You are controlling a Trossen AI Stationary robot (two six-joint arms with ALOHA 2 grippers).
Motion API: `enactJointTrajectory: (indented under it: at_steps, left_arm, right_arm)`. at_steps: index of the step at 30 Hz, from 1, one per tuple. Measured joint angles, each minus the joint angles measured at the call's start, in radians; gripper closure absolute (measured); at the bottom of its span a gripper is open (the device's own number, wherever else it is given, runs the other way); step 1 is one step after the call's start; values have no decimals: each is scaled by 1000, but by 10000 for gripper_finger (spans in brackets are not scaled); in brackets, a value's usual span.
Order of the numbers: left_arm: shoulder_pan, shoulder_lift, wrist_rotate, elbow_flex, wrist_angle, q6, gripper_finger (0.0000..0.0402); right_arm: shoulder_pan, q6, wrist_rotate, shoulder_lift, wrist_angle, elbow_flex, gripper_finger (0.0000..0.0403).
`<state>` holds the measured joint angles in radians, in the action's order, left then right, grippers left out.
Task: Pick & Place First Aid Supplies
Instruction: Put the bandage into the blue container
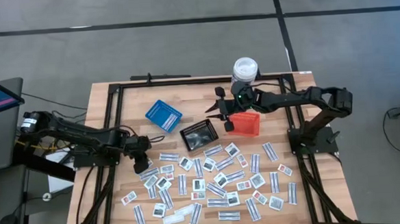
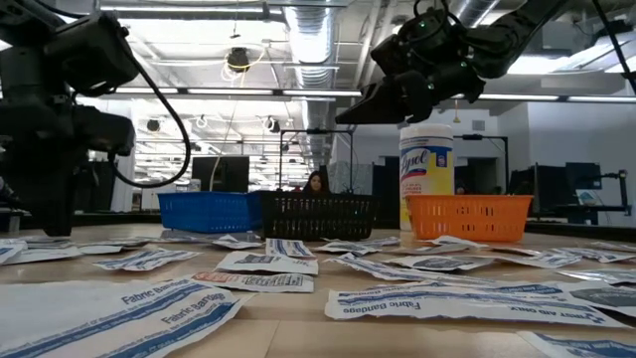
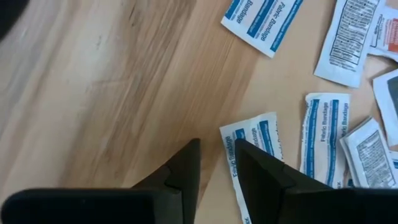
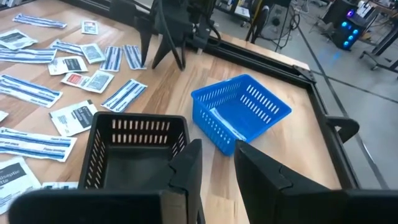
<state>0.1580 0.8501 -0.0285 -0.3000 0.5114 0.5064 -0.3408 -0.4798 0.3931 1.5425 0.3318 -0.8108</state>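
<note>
Fabric bandage packets point(image 2: 169, 303) fill the low view's foreground, flat on the wooden surface point(image 1: 117, 106), part of the spread of first aid supplies point(image 1: 210, 183) that lies scattered on the near side of the black basket point(image 1: 199, 135), from well to its left across to well to its right. Landmark for all below: that black basket, mid-surface. Well left of it, the left tool point(image 1: 142, 163) is down at the left edge of the spread; in its wrist view the two fingers point(image 3: 180, 174) stand slightly parted with bare wood in the slit and one blue-printed bandage strip point(image 3: 252, 140) just beside one finger, nothing gripped. Up and left of the black basket, near it, sits the blue basket point(image 1: 163, 115), tilted on the diagonal. Right tool point(image 1: 217, 111) hangs above the black basket's far right corner; its wrist view looks down into the black basket and across to the blue one, fingers point(image 4: 186, 171) a narrow gap apart, nothing between them. Just right of the black basket is the orange basket point(image 1: 244, 123), partly under the right arm. Beyond that, at the far edge, stands the white bottle point(image 1: 244, 71) with yellow label.
</note>
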Motion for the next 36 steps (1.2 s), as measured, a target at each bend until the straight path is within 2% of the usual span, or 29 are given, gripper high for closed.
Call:
enactJointTrajectory:
  at_steps: [4,10,12,16,19,26,30,36]
  left_arm:
    - [1,1,22,1,-1,-1,322]
    - [1,2,55,3,-22,5,393]
    - [2,4,98,5,-51,13,394]
    - [0,6,339,9,-129,16,395]
    - [-8,6,454,8,-154,9,397]
    - [-29,6,477,8,-231,-9,396]
    - [-28,5,515,7,-359,-105,396]
    - [-35,5,701,6,-570,-333,397]
  right_arm:
    - [0,-1,0,0,-2,0,316]
    - [0,0,0,0,-2,0,316]
    - [0,0,0,0,-2,0,316]
    - [0,0,-1,0,-2,0,316]
    - [0,0,-1,0,-2,0,316]
    - [0,0,-1,0,-3,0,316]
    - [0,0,-1,0,-3,0,316]
    - [0,0,-1,0,-2,0,316]
